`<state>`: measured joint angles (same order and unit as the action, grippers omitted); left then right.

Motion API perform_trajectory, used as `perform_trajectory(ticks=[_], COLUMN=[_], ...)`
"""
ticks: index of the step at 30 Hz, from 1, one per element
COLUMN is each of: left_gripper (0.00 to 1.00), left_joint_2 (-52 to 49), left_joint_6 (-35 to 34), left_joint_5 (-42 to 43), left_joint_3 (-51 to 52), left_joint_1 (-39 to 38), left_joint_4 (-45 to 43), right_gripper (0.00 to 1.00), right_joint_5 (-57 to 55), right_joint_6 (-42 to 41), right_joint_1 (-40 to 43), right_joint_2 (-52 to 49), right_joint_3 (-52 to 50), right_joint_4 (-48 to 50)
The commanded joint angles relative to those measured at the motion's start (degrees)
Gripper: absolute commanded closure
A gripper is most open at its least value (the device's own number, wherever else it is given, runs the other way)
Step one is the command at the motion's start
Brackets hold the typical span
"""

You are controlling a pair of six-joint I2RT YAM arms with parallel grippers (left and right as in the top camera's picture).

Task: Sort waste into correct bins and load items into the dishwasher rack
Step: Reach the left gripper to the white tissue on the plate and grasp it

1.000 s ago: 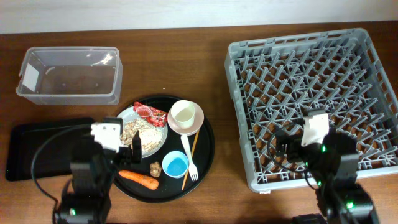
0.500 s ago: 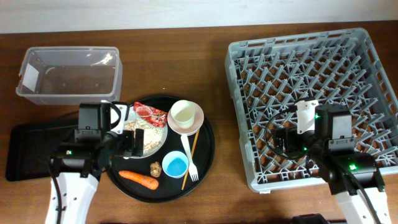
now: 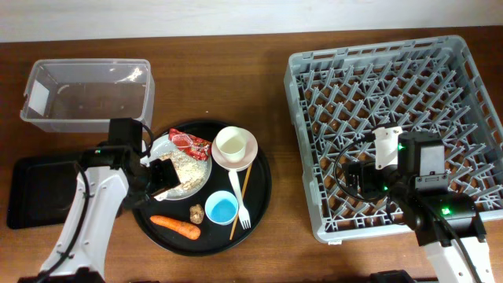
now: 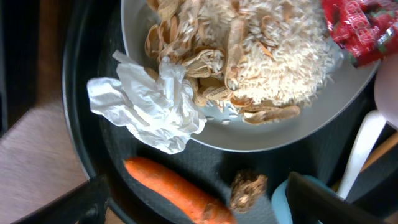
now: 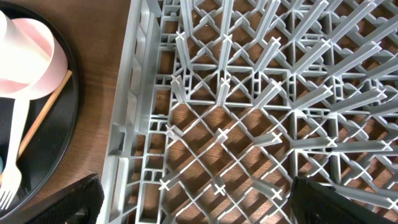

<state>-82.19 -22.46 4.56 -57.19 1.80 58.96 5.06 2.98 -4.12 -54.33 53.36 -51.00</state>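
Observation:
The white plate (image 4: 261,134) holds beige food scraps (image 4: 255,50), a white tissue (image 4: 146,106) on its left rim and a red wrapper (image 4: 360,25). The carrot (image 4: 180,193) and brown lump (image 4: 247,190) lie below it. My left gripper (image 4: 205,208) is open and empty, above the carrot and the plate's left side (image 3: 161,177). The pink bowl (image 3: 234,148), blue cup (image 3: 222,208), fork (image 3: 240,206) and stick (image 3: 242,192) sit on the round tray. My right gripper (image 5: 202,205) is open and empty over the grey rack (image 3: 393,126), near its front left (image 3: 361,179).
The clear tub (image 3: 86,98) stands at the back left. The shallow black tray (image 3: 39,189) lies left of the round black tray (image 3: 259,196). In the right wrist view the pink bowl (image 5: 37,56), fork (image 5: 12,162) and stick (image 5: 43,118) show left of the rack wall (image 5: 134,106).
My left arm has lowered. In the last half second my left gripper turned above the plate's left side. The right arm has stayed still.

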Motion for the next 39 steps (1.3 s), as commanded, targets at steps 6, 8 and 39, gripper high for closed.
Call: perform_trajectory(ticks=[6, 8, 39], left_gripper=[0.32, 0.32, 0.68], left_joint_2=[-5.9, -6.6, -7.0], left_joint_6=[-5.4, -5.4, -5.4], left_joint_5=[1.0, 0.3, -1.7], left_joint_3=[-1.0, -1.0, -0.9], left_joint_1=[0.2, 0.2, 4.2], left_joint_4=[-1.3, -1.9, -5.6], right_gripper=[0.01, 0.01, 0.01], right_joint_5=[0.5, 0.5, 0.5], right_joint_6=[-0.5, -0.5, -0.5], right_joint_1=[-0.3, -0.3, -0.3], right_joint_2=[0.2, 0.2, 0.2], right_joint_3=[1.6, 1.6, 1.6], right_joint_4=[-0.1, -0.2, -0.5])
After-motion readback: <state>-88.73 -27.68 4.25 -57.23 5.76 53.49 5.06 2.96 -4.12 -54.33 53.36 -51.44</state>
